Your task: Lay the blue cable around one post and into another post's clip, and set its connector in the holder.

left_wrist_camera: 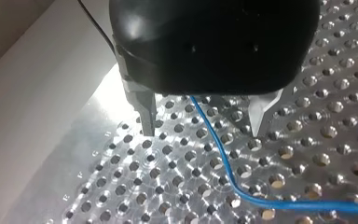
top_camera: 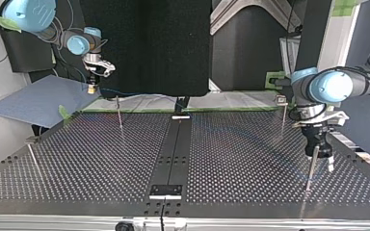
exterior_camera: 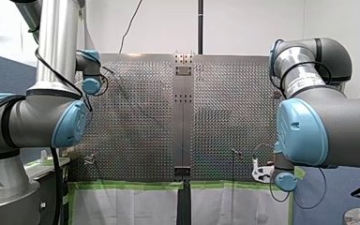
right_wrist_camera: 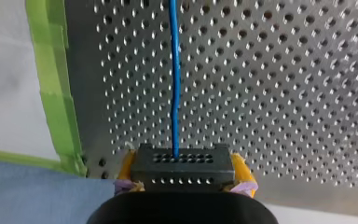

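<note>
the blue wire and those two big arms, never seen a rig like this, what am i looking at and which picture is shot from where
It is a robot with a left arm and a right arm over a metal table full of holes. The front view looks over the arms' shoulders; the top view faces them from across the table, where thin posts stand. The other two come from cameras on the wrists. In the left wrist view the left gripper is open, with the blue wire passing between its fingers. In the right wrist view the right gripper is shut on a black plug at the wire's end.
</note>
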